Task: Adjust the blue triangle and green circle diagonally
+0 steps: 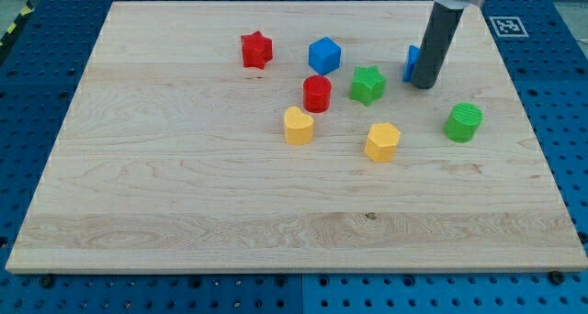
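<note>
Mid-adjustment: blue triangle (412, 62) touching my tip (422, 85), mostly hidden behind the rod; green circle (463, 122) near, lower right of it. No jaws — bare rod. Next, likely: a short diagonal nudge.

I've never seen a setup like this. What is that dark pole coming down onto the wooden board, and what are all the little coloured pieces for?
There is only one picture, looking down at a slant on a wooden board. The dark pole is the end of a robot arm. It has no hand and holds nothing; its lower end, my tip, slides along the board and pushes blocks. Right now it stands against the blue triangle, which it partly hides. The green circle lies apart, toward the view's lower right. Also there: a red star, blue cube, red cylinder, green star, yellow heart and another yellow block.
</note>
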`<state>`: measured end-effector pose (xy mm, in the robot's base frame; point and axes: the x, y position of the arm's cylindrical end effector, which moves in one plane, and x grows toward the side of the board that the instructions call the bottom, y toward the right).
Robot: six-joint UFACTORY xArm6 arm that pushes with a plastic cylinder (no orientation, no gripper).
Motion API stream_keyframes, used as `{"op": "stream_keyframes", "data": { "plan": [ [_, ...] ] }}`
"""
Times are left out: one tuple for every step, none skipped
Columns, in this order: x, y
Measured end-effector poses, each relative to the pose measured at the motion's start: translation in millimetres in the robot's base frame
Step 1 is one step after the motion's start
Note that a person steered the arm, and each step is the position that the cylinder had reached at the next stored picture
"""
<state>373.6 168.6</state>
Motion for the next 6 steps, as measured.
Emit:
{"op": "stream_keyframes", "data": {
  "plan": [
    [-1.0, -8.4],
    [-0.8, -12.9],
    [8.9, -5.8],
    [36.8, 24.0],
    [44.7, 51.7],
    [52.6, 73.8]
  ]
}}
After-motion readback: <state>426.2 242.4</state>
